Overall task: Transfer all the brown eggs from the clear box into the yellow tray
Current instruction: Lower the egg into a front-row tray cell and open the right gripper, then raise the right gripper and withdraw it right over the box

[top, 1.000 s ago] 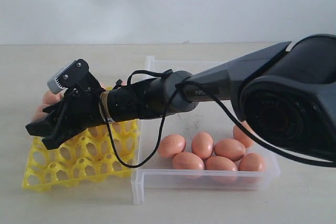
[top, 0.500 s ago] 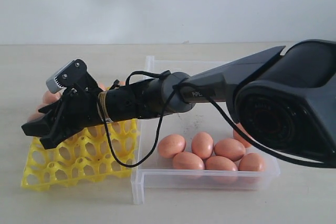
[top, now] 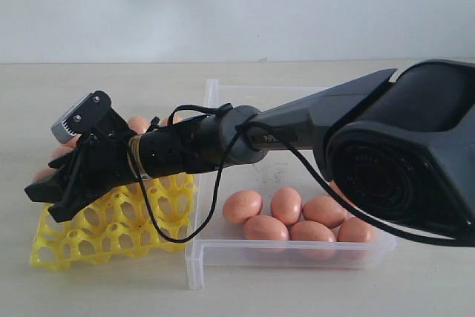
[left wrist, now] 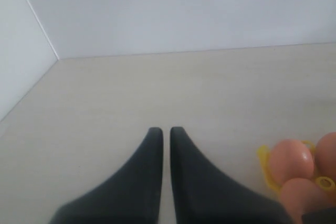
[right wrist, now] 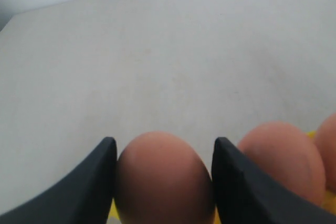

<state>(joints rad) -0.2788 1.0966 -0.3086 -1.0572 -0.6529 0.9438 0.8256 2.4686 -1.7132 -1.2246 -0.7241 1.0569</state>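
As the right pincer (right wrist: 164,142) clasps one egg (right wrist: 163,182), another egg (right wrist: 278,156) lies beside.

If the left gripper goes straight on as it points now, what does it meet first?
Probably only bare table, then the far wall; the left gripper has nothing standing in its line. Depth unclear.

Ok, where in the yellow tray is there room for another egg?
The front cups of the yellow tray, nearest the camera, are empty. The back row is crowded with eggs, and the claw holds another beside them.
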